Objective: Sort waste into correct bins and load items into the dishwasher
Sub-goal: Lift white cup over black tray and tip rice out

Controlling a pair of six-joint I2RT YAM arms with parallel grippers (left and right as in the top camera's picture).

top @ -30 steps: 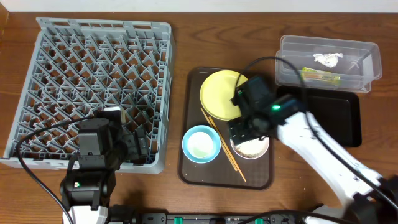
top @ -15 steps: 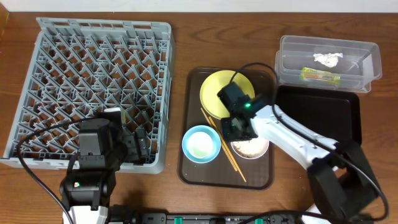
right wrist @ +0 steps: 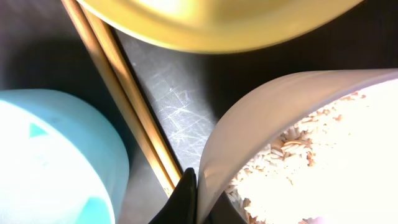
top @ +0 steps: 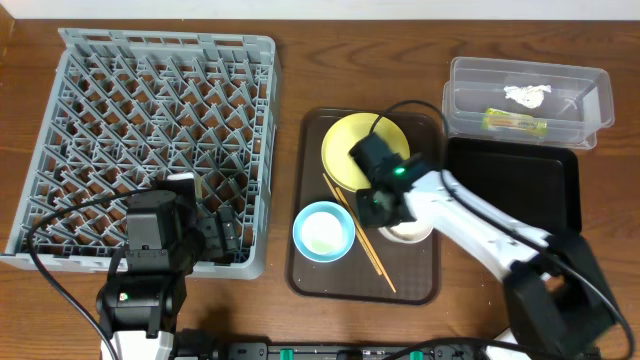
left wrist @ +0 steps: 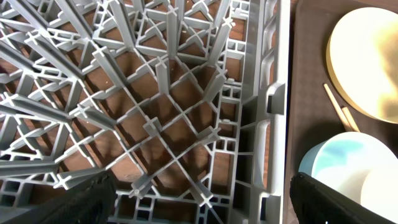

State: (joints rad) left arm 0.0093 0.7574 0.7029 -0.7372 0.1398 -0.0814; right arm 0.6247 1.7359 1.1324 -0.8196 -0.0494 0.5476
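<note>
The left claw (left wrist: 208,202) hung spread wide over the near right corner of the grey dish rack (top: 150,100), holding nothing. On the brown serving tray (top: 312,270), the right claw (right wrist: 189,193) was pinched shut on the left rim of the white bowl (right wrist: 280,106), with rice scraps (right wrist: 298,162) inside. The black tray (top: 530,190), probably their bin, lay just right of the bowl, nearest this arm.

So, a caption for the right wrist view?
Jaws pinch the rim of the white bowl, rice scraps inside; chopsticks, light blue bowl and yellow plate alongside.
</note>
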